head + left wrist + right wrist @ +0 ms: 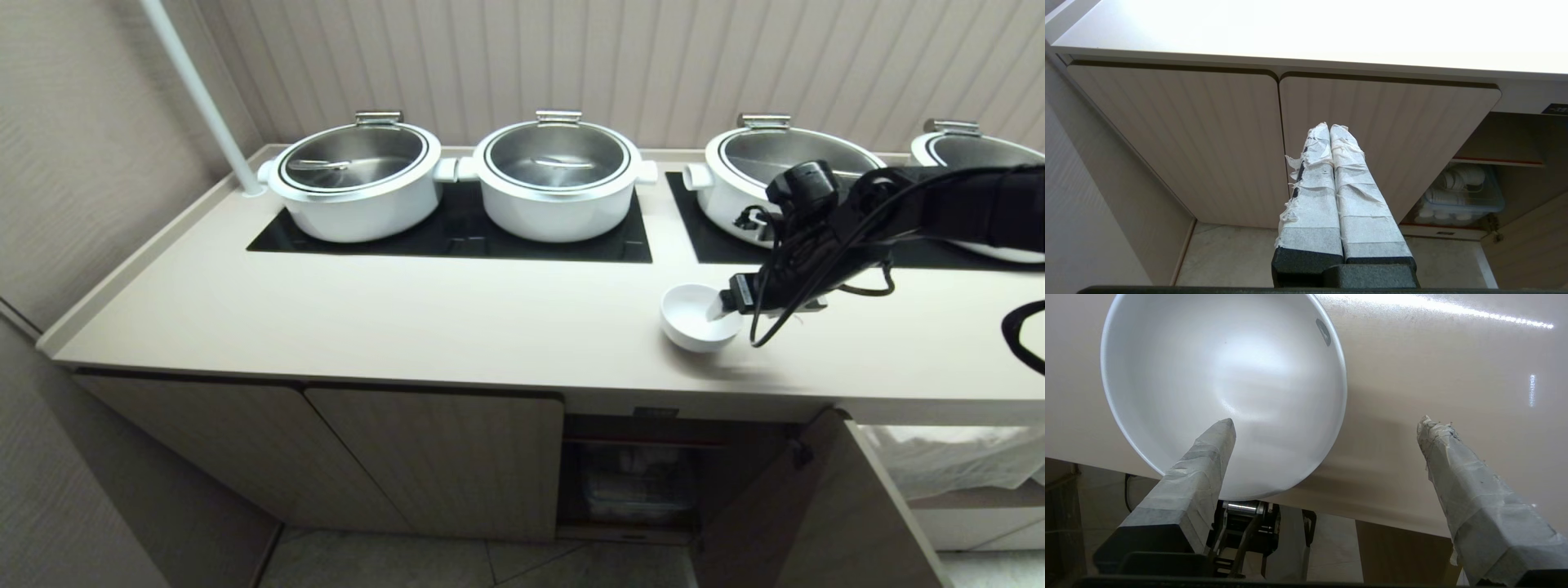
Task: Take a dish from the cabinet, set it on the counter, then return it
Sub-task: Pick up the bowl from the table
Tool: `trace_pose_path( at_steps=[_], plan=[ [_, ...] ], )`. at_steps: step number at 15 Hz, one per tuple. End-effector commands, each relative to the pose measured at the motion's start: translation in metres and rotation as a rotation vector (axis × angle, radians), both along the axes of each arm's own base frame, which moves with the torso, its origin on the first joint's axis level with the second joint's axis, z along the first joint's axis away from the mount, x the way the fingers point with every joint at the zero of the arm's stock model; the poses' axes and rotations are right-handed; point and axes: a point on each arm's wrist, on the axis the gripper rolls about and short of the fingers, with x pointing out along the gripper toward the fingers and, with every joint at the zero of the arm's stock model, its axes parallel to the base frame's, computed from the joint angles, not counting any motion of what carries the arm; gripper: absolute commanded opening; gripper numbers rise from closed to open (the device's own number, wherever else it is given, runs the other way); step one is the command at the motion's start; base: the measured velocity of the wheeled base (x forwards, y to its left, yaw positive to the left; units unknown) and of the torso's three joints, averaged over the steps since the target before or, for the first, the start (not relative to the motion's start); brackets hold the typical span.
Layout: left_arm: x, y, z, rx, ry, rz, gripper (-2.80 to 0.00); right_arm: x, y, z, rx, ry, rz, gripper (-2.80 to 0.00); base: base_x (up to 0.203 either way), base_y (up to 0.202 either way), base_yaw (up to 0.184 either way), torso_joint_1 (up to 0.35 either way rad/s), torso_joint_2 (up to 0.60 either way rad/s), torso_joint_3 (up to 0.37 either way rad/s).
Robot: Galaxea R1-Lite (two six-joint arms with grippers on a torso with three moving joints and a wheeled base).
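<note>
Head view puts the dish point(700, 317) on the desk point(408, 318), right of centre in the frame and close to the front edge, sitting upright on the beige surface. The right gripper point(722, 304) reaches in from the right side of the frame at the end of a black arm draped in cables, its tip at the bowl's right rim.

Right wrist view shows the jaws spread wide: one taped finger point(1204, 465) lies over the inside of the dish point(1208, 384), the other is well off to the side over bare desk point(1433, 375), and nothing is clamped between them (the bowl rests on the desk on its own).

Behind the dish in the head view, white pots point(555, 175) with steel lids stand in a row on black hob panels point(457, 233) across the upper part of the frame. Below the desk, the cabinet point(441, 457) has two closed doors at lower left, and an open bay at lower centre with its door point(816, 506) swung outward.

Left wrist view has the left gripper point(1329, 128) low in front of those closed doors, its taped jaws pressed together and empty. At the right of that frame, stacked white ware sits in a clear bin point(1461, 196) inside the open bay.
</note>
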Motion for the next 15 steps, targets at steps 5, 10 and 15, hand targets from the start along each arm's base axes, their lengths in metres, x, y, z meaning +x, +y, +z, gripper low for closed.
trace_pose_path(
  at_steps=[5, 10, 15],
  plan=[
    [0.0, 0.0, 0.0, -0.001, 0.0, 0.001, -2.8, 0.007, 0.001, -0.011, 0.001, 0.008, 0.0, 0.0, 0.0, 0.0, 0.0, 0.0, 0.0, 0.0],
    [0.0, 0.0, 0.0, -0.001, 0.0, 0.0, -2.8, 0.01, 0.005, -0.017, -0.002, 0.018, 0.008, 0.0, 0.0, 0.0, 0.0, 0.0, 0.0, 0.0],
    [0.0, 0.0, 0.0, -0.001, 0.0, -0.001, -2.8, 0.012, 0.009, -0.022, -0.009, 0.028, 0.021, 0.0, 0.0, 0.0, 0.0, 0.0, 0.0, 0.0]
  ],
)
